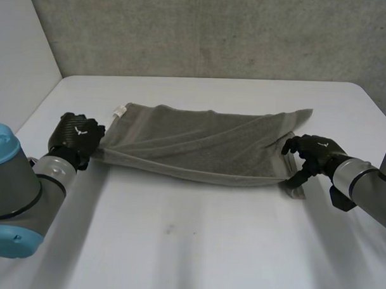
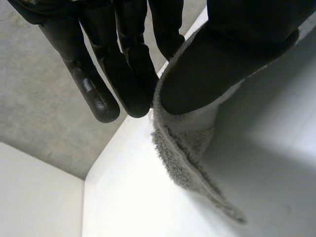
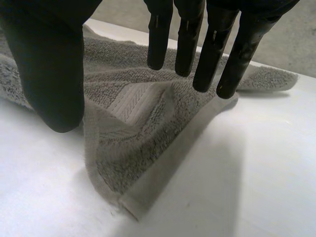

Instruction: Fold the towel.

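Head view: half-folded towel (image 1: 199, 143) is spread on desk (image 1: 189, 246). Left end is pinched by left robot hand (image 1: 74, 137); right robot hand (image 1: 316, 154) is held open over right end.

Towel (image 1: 199, 145) grey, ribbed band at end. Left hand (image 1: 76, 137), right hand (image 1: 314, 155) black. Table (image 1: 196, 246) white. Wall (image 1: 216, 31) mottled grey.

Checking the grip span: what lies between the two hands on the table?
The towel spans from left hand to right hand, seen in head view.
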Controlling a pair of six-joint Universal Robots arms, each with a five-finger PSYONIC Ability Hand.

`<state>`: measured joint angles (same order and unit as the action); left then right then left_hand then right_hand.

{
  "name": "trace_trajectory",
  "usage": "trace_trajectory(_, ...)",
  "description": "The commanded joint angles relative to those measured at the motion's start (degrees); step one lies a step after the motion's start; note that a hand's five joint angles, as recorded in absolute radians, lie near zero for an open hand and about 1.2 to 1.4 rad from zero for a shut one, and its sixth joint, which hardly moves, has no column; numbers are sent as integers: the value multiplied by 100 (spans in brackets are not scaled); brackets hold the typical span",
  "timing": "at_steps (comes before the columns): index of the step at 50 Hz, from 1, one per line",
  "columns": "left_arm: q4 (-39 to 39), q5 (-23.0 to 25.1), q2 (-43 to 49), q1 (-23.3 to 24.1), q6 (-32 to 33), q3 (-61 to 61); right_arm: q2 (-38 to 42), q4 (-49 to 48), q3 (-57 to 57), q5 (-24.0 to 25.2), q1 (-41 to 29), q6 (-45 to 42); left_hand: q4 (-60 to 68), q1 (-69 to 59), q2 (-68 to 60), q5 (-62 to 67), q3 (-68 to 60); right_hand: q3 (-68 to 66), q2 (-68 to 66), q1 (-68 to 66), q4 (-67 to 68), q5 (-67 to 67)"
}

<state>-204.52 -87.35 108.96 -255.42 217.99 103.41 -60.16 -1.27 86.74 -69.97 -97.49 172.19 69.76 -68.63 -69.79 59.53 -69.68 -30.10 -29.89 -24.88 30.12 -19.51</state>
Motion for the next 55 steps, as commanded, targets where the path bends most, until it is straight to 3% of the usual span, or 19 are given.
trace_trajectory(1, -53, -107, -24, -16, -11, 39, 31, -14, -34, 37, -42, -62, 1024, -1137, -1021, 1047, -1032, -589, -610, -1111, 587, -648)
trace_trajectory(10, -62, -98, -15, -16, -11, 92, 128, 30, 1, 10, -86, -124, 1024, -1137, -1021, 1047, -1032, -505, -526, -1026, 503, -564)
trace_trajectory(31, -71, -80, 56, -245, -29, 22, 330, 12, 159, -16, -95, -1170, 1024, -1137, -1021, 1047, -1032, -253, -274, -774, 250, -312)
trace_trajectory(55, -71, -71, 82, -227, -29, 39, 690, -40, -130, -7, -103, -1459, 1024, -1137, -1021, 1047, -1032, -1548, -1569, -2069, 1545, -1607)
